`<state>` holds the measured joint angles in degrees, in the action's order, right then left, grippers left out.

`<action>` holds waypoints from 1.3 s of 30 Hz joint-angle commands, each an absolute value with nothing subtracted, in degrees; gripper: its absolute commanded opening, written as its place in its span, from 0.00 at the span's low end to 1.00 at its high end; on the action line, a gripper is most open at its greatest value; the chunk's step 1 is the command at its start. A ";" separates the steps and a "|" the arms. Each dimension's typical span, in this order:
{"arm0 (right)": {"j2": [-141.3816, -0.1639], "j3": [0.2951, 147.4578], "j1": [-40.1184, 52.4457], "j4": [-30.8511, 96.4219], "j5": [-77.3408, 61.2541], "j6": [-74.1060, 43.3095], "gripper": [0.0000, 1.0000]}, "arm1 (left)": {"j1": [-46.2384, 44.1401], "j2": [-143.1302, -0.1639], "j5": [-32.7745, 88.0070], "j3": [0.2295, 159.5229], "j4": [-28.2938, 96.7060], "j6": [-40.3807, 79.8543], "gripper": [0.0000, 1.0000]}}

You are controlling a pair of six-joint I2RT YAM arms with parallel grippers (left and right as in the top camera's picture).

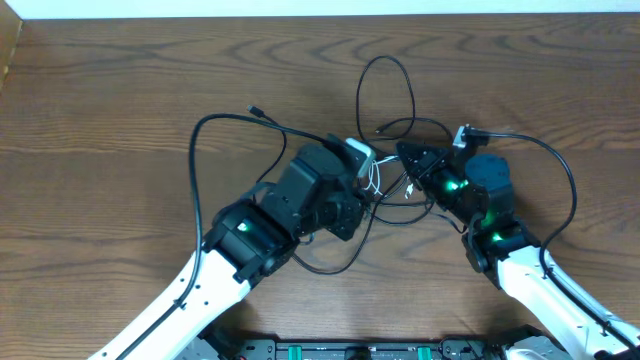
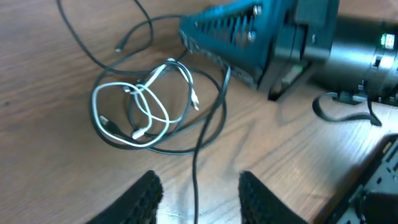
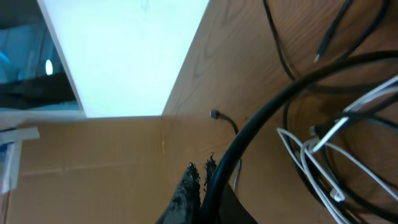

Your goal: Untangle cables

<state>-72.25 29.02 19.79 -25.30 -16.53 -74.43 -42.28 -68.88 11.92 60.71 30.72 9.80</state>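
A: Wooden counter (image 1: 100, 150), white cable (image 2: 94, 109) looped through black cable (image 2: 214, 118) at its middle.
B: Early pulling-apart. Right gripper (image 3: 200, 171) seems clamped on black cable; left gripper (image 2: 200, 180) half-spread, empty. It should probably pin white next.

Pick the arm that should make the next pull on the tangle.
Right. The right hand is shut, apparently pinching the black cable, so it could probably pull it clear of the white cable. The left hand is open and holds nothing.
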 commanded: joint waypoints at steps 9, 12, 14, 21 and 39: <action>-72.16 29.15 17.87 -26.83 -24.84 -82.85 0.01 | -46.92 -75.07 12.84 60.49 28.45 9.65 0.71; -72.16 29.15 17.78 -26.83 -26.70 -84.55 0.01 | -46.92 -76.84 12.82 60.49 26.83 9.23 0.88; -72.16 29.15 17.45 -26.83 -28.21 -86.30 0.01 | -46.92 -77.60 12.80 60.49 25.76 8.45 0.88; -72.16 29.15 14.20 -26.85 -34.35 -89.10 0.01 | -46.92 -78.72 9.61 60.49 24.27 7.09 0.68; -72.16 29.15 10.92 -28.95 -41.36 -96.90 0.01 | -46.96 -79.53 9.58 60.42 22.68 7.09 0.46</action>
